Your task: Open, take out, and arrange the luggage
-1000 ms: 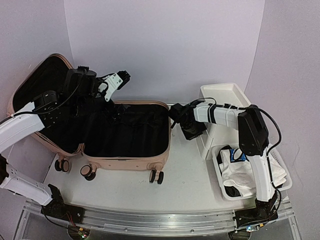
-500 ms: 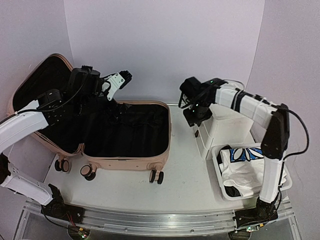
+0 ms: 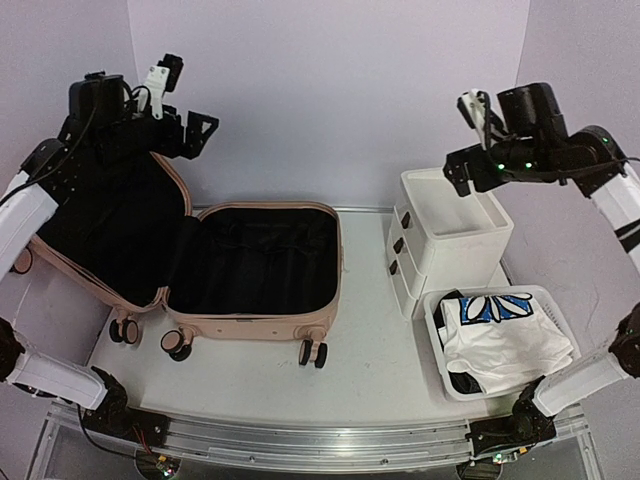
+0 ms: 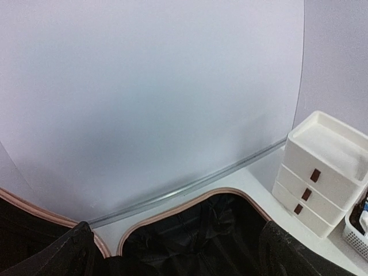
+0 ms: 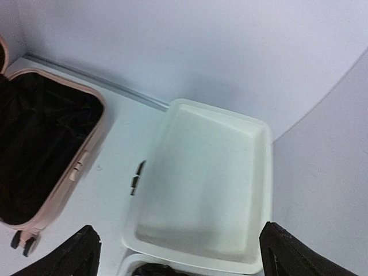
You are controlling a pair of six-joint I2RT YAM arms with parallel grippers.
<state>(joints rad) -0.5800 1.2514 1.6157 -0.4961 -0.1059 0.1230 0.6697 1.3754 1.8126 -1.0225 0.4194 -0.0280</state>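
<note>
Aloft, left gripper and right gripper agape; luggage open, black-lined

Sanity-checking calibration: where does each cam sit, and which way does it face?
Top external: above and behind the bases, looking down at the table; shows left arm, right arm, open luggage, drawer unit, basket.
Left wrist: high at left, facing the back wall across the luggage toward the drawer unit; left pincer fingertips at the bottom corners.
Right wrist: high, looking down onto the drawer unit's top tray; right pincer fingertips at the bottom corners.
Shared: all three see luggage and drawer unit.
</note>
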